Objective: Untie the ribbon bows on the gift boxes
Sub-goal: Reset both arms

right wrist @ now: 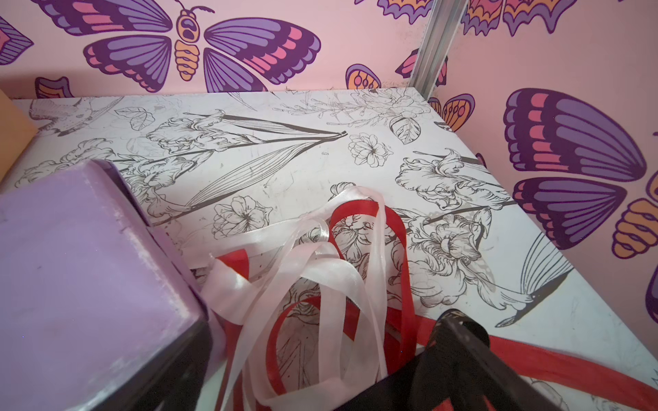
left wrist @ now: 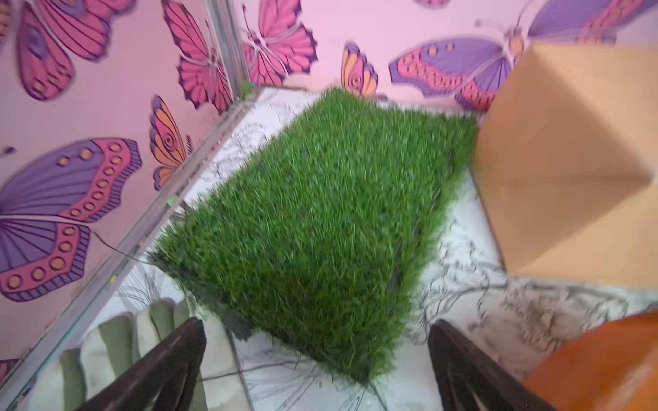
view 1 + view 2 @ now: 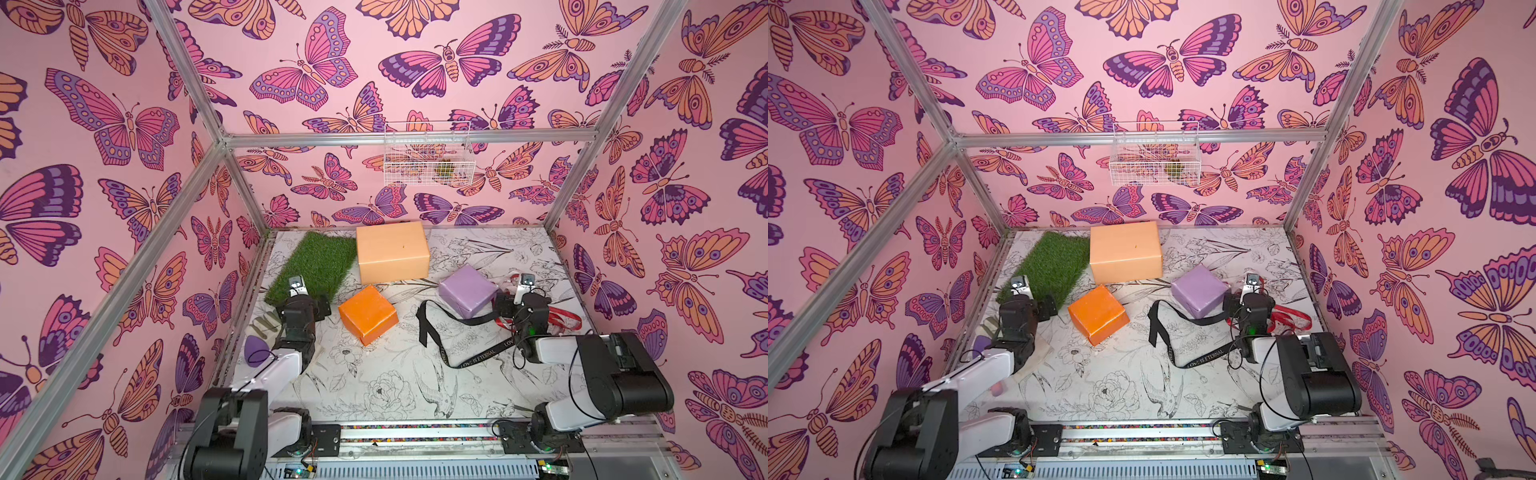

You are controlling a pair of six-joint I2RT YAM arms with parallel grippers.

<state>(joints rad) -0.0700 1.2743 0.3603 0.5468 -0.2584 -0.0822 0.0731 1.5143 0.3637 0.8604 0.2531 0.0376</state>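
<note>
Three gift boxes (image 3: 392, 251) sit bare on the bench (image 3: 374, 374); loose ribbons (image 1: 228, 284) lie by the lilac one (image 3: 467, 291). Both arms' jaws gape wide, empty.

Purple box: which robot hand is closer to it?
Right. The right gripper is just beside the purple box, over the loose ribbons. The left gripper is far off at the grass mat's near end, beyond the orange box.

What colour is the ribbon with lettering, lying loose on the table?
The lettered ribbon is black with white letters; clearest in a top view.
</note>
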